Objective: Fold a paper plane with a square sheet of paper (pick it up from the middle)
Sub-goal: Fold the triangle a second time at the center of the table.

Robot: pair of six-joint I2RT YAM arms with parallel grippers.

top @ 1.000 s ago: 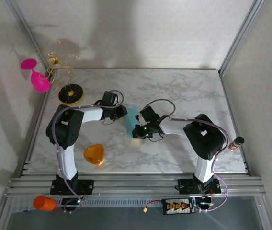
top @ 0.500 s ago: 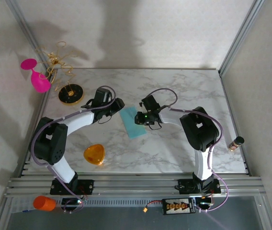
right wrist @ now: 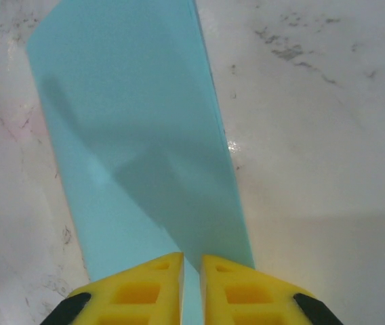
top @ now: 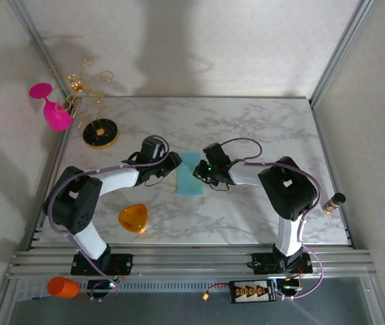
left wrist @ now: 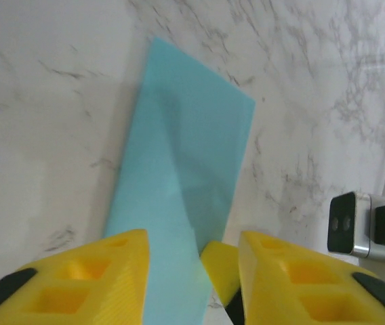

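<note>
Your left gripper (left wrist: 192, 283) stands open, with a plain gap between its yellow fingers (left wrist: 77, 281). They are above the long left side of the teal sheet of paper (left wrist: 182, 162), which runs up through the gap and away across the marble table (top: 260, 128). A smaller yellow piece sits just inside the right-hand finger in the left wrist view, and you cannot tell what it belongs to.

Your right gripper (right wrist: 191, 291) has its fingers drawn almost together, with only a thin slit between them. Teal shows in that slit. The tips stand over the sheet's long right side, but you cannot tell whether they pinch the paper or merely rest above it.

From above, the sheet lies flat in the middle of the table as a long, narrow rectangle rather than a square. Its length runs from far to near, slightly slanted. The left gripper meets it at the far left edge and the right gripper at the right edge, so the paper sits between the two.

Well apart, near the left arm's base, lies an orange rounded-triangle piece (top: 133, 217). At the far left corner stand a black round base (top: 100, 133) and a pink glass (top: 53, 112).
</note>
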